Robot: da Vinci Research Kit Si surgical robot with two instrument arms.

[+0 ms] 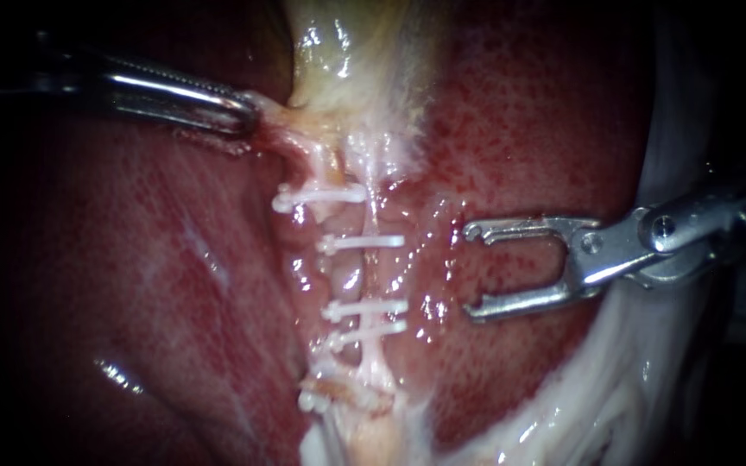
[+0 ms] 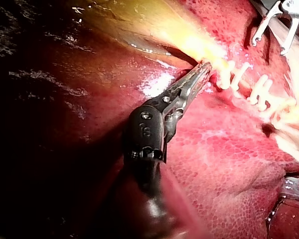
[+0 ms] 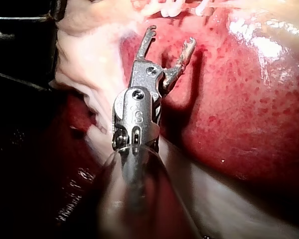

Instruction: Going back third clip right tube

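Observation:
Several white clips [image 1: 363, 242] lie across the pale tubes [image 1: 374, 216] that run down between the liver lobes. My right instrument [image 1: 474, 271] stands to the right of them, over the liver. Its forked jaws are open and empty, and their tips point at the clips without touching them. In the right wrist view the same open jaws of the right instrument [image 3: 170, 37] sit short of the clips [image 3: 174, 9]. My left instrument [image 1: 248, 112] is shut on the pale neck of the gallbladder [image 1: 338, 52] above the top clip. The left wrist view shows the left instrument [image 2: 202, 74] at the gallbladder [image 2: 154, 25], beside the clips [image 2: 249, 84].
Red mottled liver [image 1: 546, 129] flanks the tubes on both sides. White wet tissue [image 1: 632, 380] runs under the right instrument's shaft. In the left wrist view the right instrument [image 2: 274, 22] shows beyond the clips.

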